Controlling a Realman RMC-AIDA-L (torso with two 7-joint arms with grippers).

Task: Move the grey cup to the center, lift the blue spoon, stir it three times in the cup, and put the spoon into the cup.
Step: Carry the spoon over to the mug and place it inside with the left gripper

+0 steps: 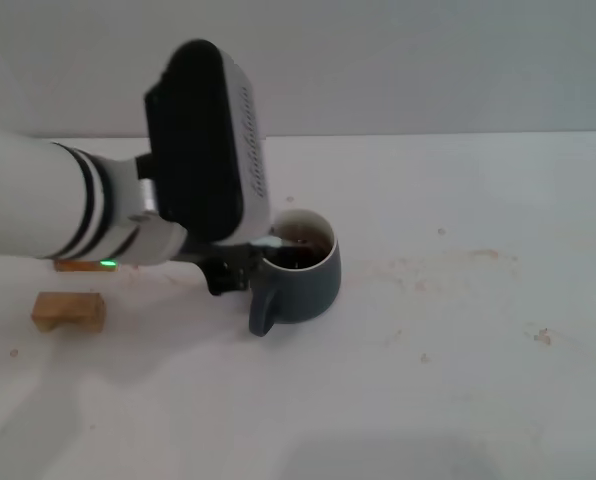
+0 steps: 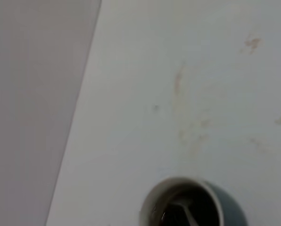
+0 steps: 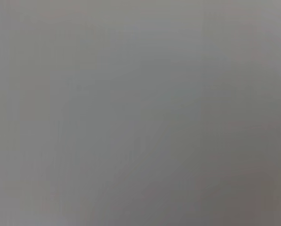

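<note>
The left gripper (image 1: 263, 250) is seen at the near-left side of the grey cup (image 1: 300, 268), hanging low over the cup's rim, with the arm's bulky black-and-white wrist housing above it. Whether its fingers are apart or together cannot be told, since they are hidden by the housing in the head view and do not appear in the left wrist view.

Directly beneath the gripper, the cup is stood upright on the white counter (image 1: 458, 380), with its loop handle turned toward the robot and dark brown liquid visible inside the pale inner wall. The blue spoon (image 1: 270, 243) is glimpsed only as a pale sliver at the cup's rim, right at the gripper; in the left wrist view a grey metal part (image 2: 185, 213) is seen reaching down into the dark liquid. Whether the spoon is gripped cannot be told.

Behind the gripper, back along the arm, a tan wooden block (image 1: 69, 311) is laid on the counter, and a second, more orange block (image 1: 78, 265) is partly covered by the arm. Beyond the cup, away from the gripper, faint brownish smears (image 1: 428, 268) are marked on the counter.

The right gripper is not shown; only a plain grey field is given by its wrist view.
</note>
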